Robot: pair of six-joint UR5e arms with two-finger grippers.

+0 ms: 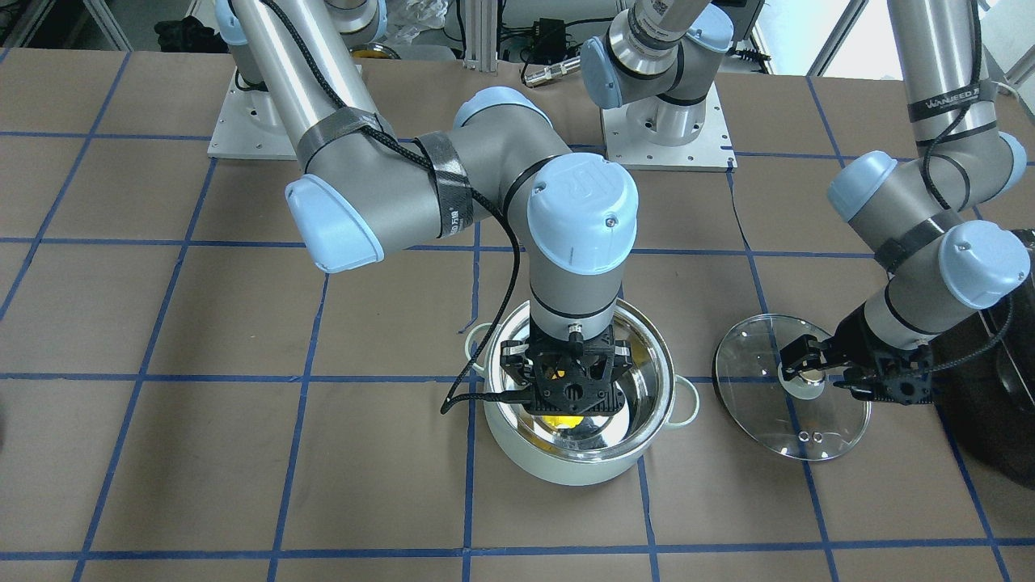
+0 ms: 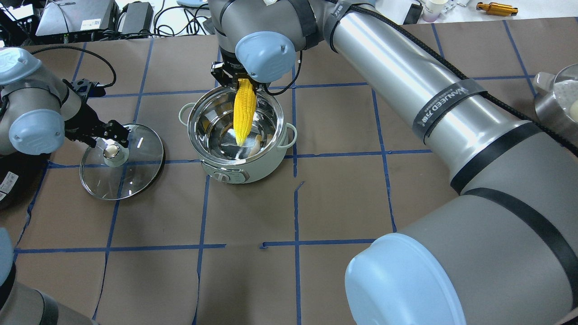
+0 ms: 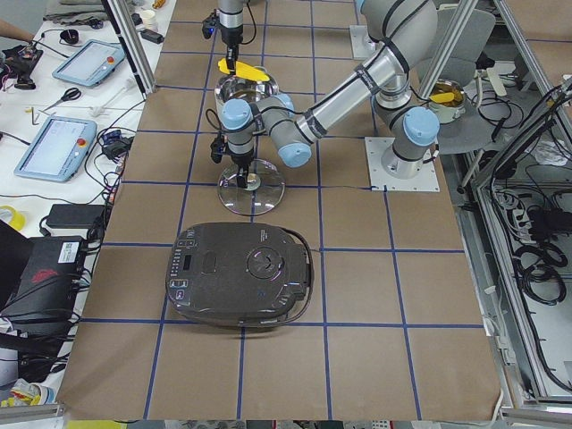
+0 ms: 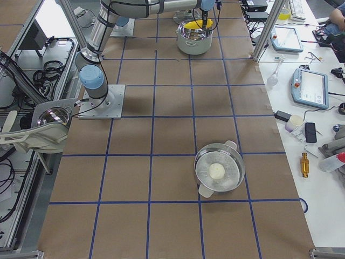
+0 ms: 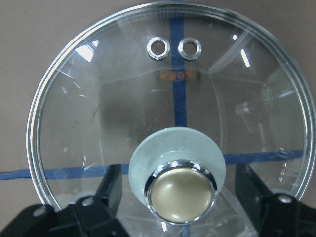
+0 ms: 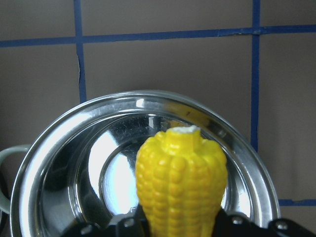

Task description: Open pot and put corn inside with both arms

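Note:
The pale mint-green pot [image 2: 244, 174] stands open mid-table, its steel inside showing; it also shows in the front view [image 1: 659, 356]. My right gripper [image 2: 239, 83] is shut on the thick end of the yellow corn [image 2: 244, 113], which is held roughly level above the pot. The right wrist view shows the corn [image 6: 180, 182] over the steel bottom. The glass lid [image 2: 135, 171] lies flat on the table beside the pot. My left gripper [image 2: 110, 137] is open, with one finger on each side of the gold knob [image 5: 180, 195] and not touching it.
A large black appliance [image 3: 241, 273] sits on the table beyond the lid, close to my left arm. A second steel pot [image 4: 218, 171] with a white lump inside stands far off on my right side. The arm base plates [image 1: 667, 141] are at the table's back.

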